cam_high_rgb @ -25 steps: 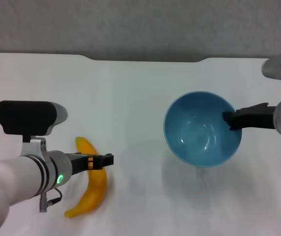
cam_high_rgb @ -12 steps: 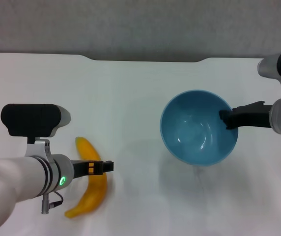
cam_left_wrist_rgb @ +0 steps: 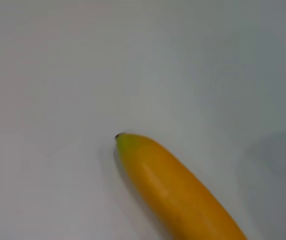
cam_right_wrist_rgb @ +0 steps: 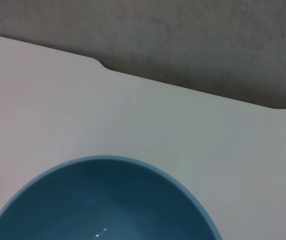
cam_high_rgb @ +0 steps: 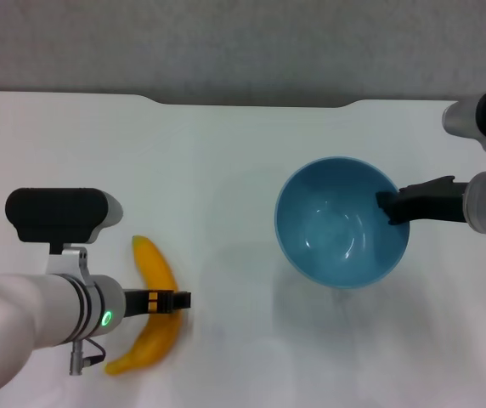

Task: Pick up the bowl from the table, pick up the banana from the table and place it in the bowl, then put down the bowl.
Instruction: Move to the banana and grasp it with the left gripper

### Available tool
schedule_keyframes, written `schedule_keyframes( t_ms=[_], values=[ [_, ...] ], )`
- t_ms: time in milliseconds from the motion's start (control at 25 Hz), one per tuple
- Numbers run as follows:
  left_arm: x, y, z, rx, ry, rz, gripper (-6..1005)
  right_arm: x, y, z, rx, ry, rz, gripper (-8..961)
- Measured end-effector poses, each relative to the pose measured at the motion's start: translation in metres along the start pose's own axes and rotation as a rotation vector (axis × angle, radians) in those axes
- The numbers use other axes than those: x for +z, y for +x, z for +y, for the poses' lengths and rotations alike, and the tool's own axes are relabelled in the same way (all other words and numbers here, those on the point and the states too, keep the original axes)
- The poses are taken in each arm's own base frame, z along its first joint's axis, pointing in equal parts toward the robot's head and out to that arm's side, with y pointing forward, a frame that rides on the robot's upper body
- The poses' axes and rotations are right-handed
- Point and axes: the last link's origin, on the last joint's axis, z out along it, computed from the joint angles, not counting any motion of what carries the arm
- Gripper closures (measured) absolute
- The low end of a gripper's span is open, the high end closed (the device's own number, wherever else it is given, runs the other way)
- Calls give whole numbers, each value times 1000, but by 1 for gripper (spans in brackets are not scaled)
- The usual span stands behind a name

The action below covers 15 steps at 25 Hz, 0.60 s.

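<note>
While my right gripper (cam_high_rgb: 385, 206) stays clamped on the rim of the bowl (cam_high_rgb: 338, 229), holding it above the table (cam_high_rgb: 226, 161), my left gripper (cam_high_rgb: 179, 299) sits across the banana (cam_high_rgb: 149, 314), which lies on the white top at my near left; can't tell if it's closed. Grey floor (cam_high_rgb: 243, 42) beyond the notched far edge.

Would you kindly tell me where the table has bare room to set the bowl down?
The table is bare between the banana and the bowl, and along its far edge. It is crowded at the left gripper and the right gripper.
</note>
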Motion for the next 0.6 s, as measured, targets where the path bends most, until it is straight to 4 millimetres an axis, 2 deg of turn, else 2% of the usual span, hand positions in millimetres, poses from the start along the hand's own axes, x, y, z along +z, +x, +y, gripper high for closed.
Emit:
schedule_keyframes(
  t_ms=[600],
  values=[
    [2,-2,-1,17,11,-24,127,0,-1,1,-1,-1,-3,904]
  ],
)
